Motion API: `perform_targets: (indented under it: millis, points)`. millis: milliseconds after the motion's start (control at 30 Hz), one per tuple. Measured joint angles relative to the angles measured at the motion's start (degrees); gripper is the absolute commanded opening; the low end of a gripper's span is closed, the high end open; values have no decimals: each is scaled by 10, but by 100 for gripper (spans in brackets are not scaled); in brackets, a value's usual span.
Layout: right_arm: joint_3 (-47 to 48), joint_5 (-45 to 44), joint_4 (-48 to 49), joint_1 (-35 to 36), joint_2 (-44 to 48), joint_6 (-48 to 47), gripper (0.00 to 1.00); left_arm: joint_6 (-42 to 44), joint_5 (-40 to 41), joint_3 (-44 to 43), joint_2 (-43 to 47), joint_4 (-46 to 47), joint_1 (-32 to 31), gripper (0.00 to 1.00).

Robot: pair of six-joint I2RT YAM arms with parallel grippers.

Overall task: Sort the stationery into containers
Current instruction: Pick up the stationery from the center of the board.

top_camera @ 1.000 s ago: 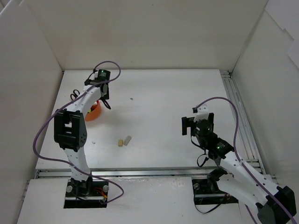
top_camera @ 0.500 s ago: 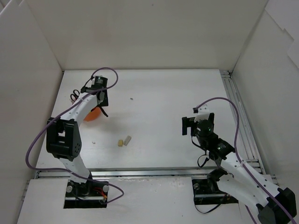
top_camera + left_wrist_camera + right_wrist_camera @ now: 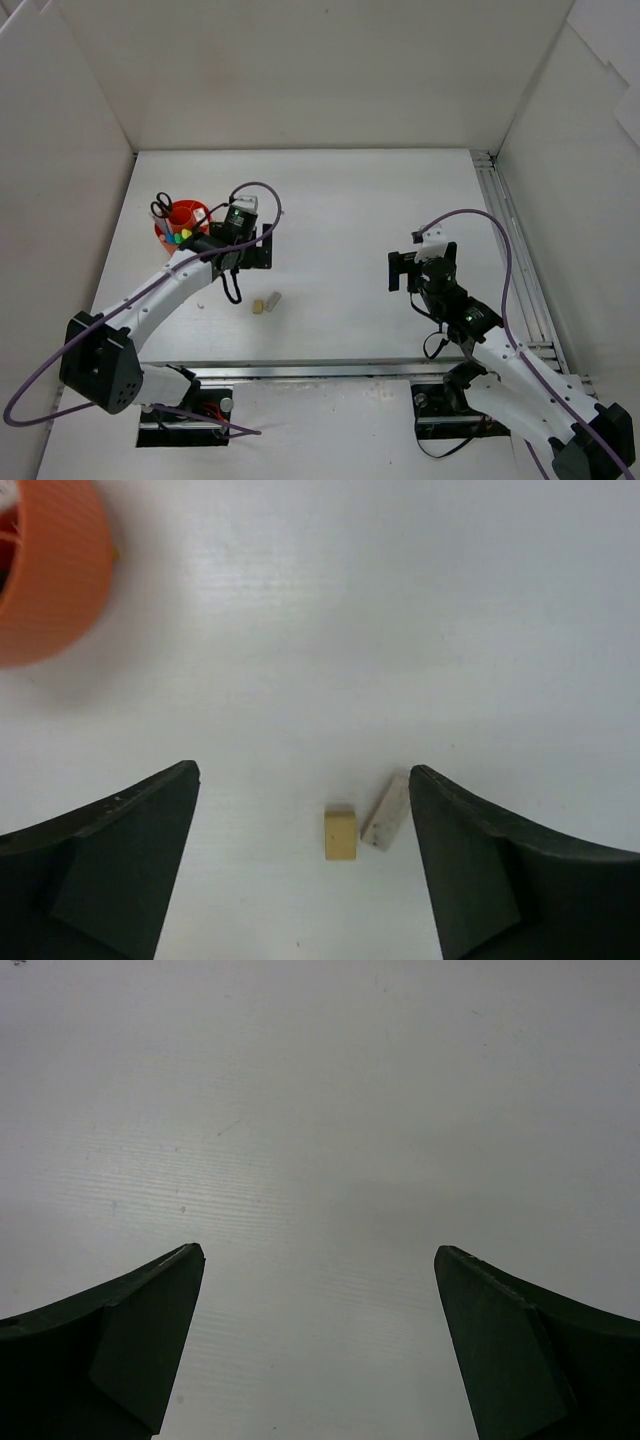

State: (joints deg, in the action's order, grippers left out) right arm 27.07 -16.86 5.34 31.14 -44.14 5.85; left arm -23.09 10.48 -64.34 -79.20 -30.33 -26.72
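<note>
The round orange-red holder stands at the left of the table with black-handled scissors and highlighters upright in it. Its rim shows at the top left of the left wrist view. A beige eraser and a grey-white piece lie side by side on the table. My left gripper hangs open and empty above them. In the left wrist view the eraser and the piece lie between the open fingers of that gripper. My right gripper is open and empty over bare table, as the right wrist view shows.
White walls enclose the table on the left, back and right. A metal rail runs along the right edge and another along the near edge. Purple cables loop above both arms.
My left arm has swung from over the holder to the right and nearer, and now hangs above the two small pieces. The holder and its contents are uncovered. The right arm has not moved.
</note>
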Motion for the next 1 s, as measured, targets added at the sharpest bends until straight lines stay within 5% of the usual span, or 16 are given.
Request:
perform_targets:
  millis: [33, 500, 1000]
  points:
    - [0, 1, 0, 0, 0, 0, 98, -10, -10, 26, 12, 1, -5, 99]
    - [-3, 13, 0, 0, 0, 7, 98, -132, -53, 220, 64, 21, -25, 97]
    - [-3, 13, 0, 0, 2, 9, 98, -163, -69, 222, -9, 52, -64, 46]
